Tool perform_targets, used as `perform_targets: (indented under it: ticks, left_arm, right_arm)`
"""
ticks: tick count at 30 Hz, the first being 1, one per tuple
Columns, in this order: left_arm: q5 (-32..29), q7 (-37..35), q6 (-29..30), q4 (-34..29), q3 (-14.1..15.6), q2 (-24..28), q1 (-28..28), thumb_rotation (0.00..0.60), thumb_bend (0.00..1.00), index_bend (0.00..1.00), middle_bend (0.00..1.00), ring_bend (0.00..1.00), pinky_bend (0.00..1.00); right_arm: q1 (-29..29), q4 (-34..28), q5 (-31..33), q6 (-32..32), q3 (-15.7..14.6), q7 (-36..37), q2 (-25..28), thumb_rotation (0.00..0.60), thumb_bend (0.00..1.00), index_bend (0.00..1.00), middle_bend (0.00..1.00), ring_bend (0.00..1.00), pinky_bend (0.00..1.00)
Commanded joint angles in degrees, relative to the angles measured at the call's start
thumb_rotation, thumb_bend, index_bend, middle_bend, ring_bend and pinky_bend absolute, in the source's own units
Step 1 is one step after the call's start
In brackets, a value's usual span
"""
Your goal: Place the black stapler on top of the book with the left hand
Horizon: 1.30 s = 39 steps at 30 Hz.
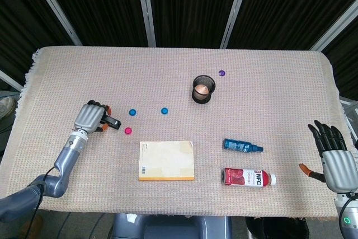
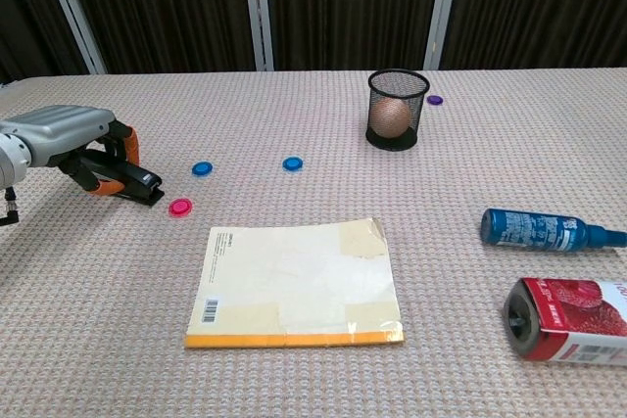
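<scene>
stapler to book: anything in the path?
Mostly open cloth. Only the pink disc lies flat between the black stapler, which the left hand is around, and the book; lifting the stapler should pass over it.

Both hands, left hand (image 1: 89, 118) and right hand (image 1: 337, 163), have silver-grey backs, black fingers (image 1: 326, 137) and orange-tipped thumbs, and grey forearms; a green light glows at the right wrist.

Bright, even overhead light, soft faint shadows, sharp focus, dark backdrop.
</scene>
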Motion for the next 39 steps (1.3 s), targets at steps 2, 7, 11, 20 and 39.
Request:
perform_targets:
  ticks: [2, 7, 11, 20, 39]
  left_arm:
    - [0.08, 0.31, 0.74, -0.97, 0.29, 0.07, 0.08, 0.6, 0.39, 0.67, 0.68, 0.53, 0.39]
    - [2.08, -1.44, 3.96, -6.28, 0.48, 2.52, 0.77, 0.6, 0.44, 0.76, 0.75, 0.6, 0.44]
    - [4.18, -0.53, 6.94, -13.23, 0.49, 5.11, 0.76, 0.6, 0.43, 0.76, 0.75, 0.6, 0.45]
    - [1.88, 11.05, 5.26, -20.87, -1.41, 2.17, -4.26, 0.6, 0.42, 0.76, 0.73, 0.59, 0.45]
    - [-0.89, 20.62, 2.21, -22.38, 1.27, -8.32, -10.4, 0.6, 0.41, 0.75, 0.72, 0.57, 0.45]
  right_arm:
    - [-0.08, 0.09, 0.38, -0.03, 0.14, 0.51, 0.18, 0.6, 0.07, 0.0, 0.0, 0.0, 0.0]
    - [0.11, 0.12, 0.57, -0.46, 0.2, 0.83, 0.29, 0.6, 0.07, 0.0, 0.0, 0.0, 0.0]
    - [0.6, 0.01, 0.99, -1.64, 0.21, 0.99, 0.29, 0.6, 0.07, 0.0, 0.0, 0.0, 0.0]
    - [1.15, -0.18, 0.51, -2.77, -0.23, 2.21, 1.0, 0.6, 0.07, 0.0, 0.0, 0.0, 0.0]
    - [-0.88, 0.48, 0.73, 0.17, -0.34, 8.23, 3.38, 0.6, 0.07, 0.0, 0.0, 0.0, 0.0]
